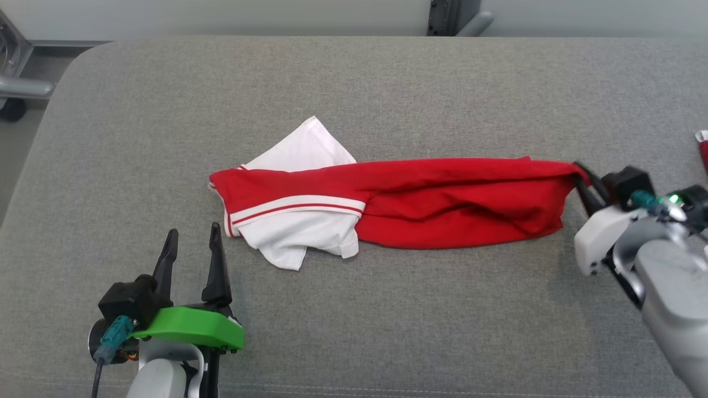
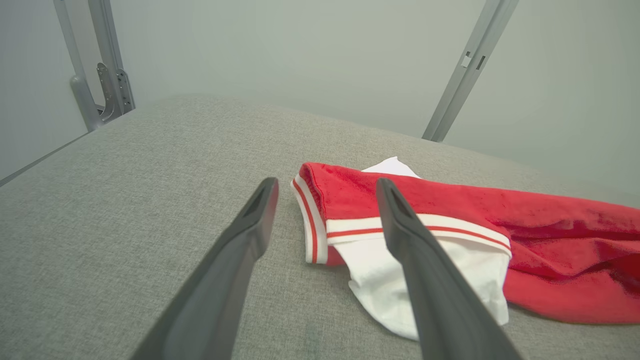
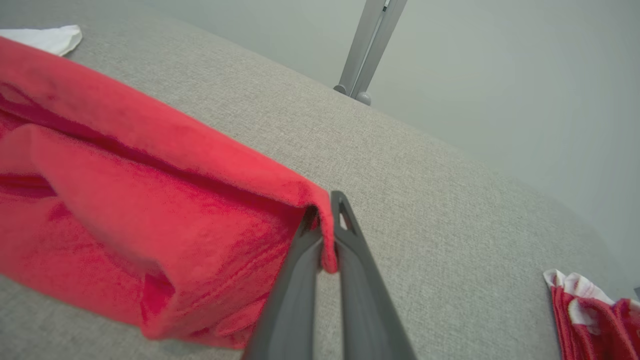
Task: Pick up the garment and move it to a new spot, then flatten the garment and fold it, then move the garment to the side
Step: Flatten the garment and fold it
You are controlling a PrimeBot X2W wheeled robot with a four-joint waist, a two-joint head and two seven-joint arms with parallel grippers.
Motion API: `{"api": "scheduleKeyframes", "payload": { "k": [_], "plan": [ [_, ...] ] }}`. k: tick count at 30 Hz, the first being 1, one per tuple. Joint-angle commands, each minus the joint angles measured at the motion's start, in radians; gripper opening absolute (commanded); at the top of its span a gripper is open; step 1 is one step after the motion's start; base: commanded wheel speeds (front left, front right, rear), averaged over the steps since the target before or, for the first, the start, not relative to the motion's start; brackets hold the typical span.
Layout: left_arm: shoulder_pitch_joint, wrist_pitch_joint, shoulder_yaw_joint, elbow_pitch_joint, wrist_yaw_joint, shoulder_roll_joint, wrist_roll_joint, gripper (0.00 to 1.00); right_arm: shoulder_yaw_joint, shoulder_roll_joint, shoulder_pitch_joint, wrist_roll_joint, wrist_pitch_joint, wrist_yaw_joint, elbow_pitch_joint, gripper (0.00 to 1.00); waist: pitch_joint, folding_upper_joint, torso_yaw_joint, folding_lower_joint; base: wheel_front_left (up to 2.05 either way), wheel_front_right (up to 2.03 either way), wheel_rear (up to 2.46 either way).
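Note:
A red garment [image 1: 453, 202] with white sleeves and striped trim lies stretched sideways across the grey cushioned surface [image 1: 354, 83]. Its right corner is pinched by my right gripper [image 1: 581, 177], shut on the red cloth [image 3: 150, 200] and holding that edge slightly raised; in the right wrist view the fabric sits between the two fingers [image 3: 350, 250]. My left gripper [image 1: 191, 237] hovers open above the surface just left of and below the garment's white sleeve end [image 2: 400, 280], with nothing between its fingers [image 2: 250, 235].
Another red and white cloth [image 1: 702, 146] lies at the far right edge, also seen as a bundle [image 3: 595, 315] in the right wrist view. Metal frame posts [image 2: 465, 70] stand beyond the surface's far edge.

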Motion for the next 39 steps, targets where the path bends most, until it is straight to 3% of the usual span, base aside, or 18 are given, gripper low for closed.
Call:
{"api": "scheduleKeyframes", "payload": {
  "k": [1,7,12,20,25,30,39],
  "plan": [
    [-0.019,-0.003,-0.002,0.003,-0.003,-0.002,0.000,1.00,-0.023,-0.016,-0.051,-0.021,0.006,-0.002,0.032,0.00,0.013,0.0100,0.015,0.0000,0.00,0.00,0.00],
    [-0.041,-0.004,-0.017,0.016,-0.009,-0.012,0.003,1.00,-0.079,-0.040,-0.240,-0.142,-0.010,-0.002,0.141,0.00,0.042,0.0100,0.058,0.0000,0.00,0.00,0.00],
    [-0.042,-0.004,-0.017,0.023,-0.007,-0.019,0.003,1.00,-0.093,-0.028,-0.251,-0.238,-0.018,-0.002,0.082,0.00,0.048,0.0100,0.067,0.0000,0.00,0.00,0.00],
    [-0.027,-0.004,0.006,0.014,-0.003,-0.019,0.010,1.00,-0.103,-0.015,0.032,-0.346,-0.018,-0.002,-0.288,0.00,0.048,0.0100,0.007,0.0000,0.00,0.00,0.00],
    [-0.026,-0.004,0.012,0.008,-0.004,-0.014,0.015,1.00,-0.125,0.009,0.184,-0.370,-0.018,-0.002,-0.389,0.00,0.050,0.0100,-0.027,0.0000,0.00,0.00,0.00],
    [-0.026,-0.004,0.013,0.010,-0.009,-0.010,0.022,1.00,-0.168,0.036,0.302,-0.387,-0.018,-0.002,-0.419,0.00,0.048,0.0100,-0.055,0.0000,0.00,0.00,0.00],
    [-0.015,-0.004,0.004,0.024,-0.013,-0.006,0.023,1.00,-0.236,0.096,0.355,-0.395,-0.018,-0.002,-0.318,0.00,0.022,0.0100,-0.080,0.0000,0.00,0.00,0.00]
  ]
}}
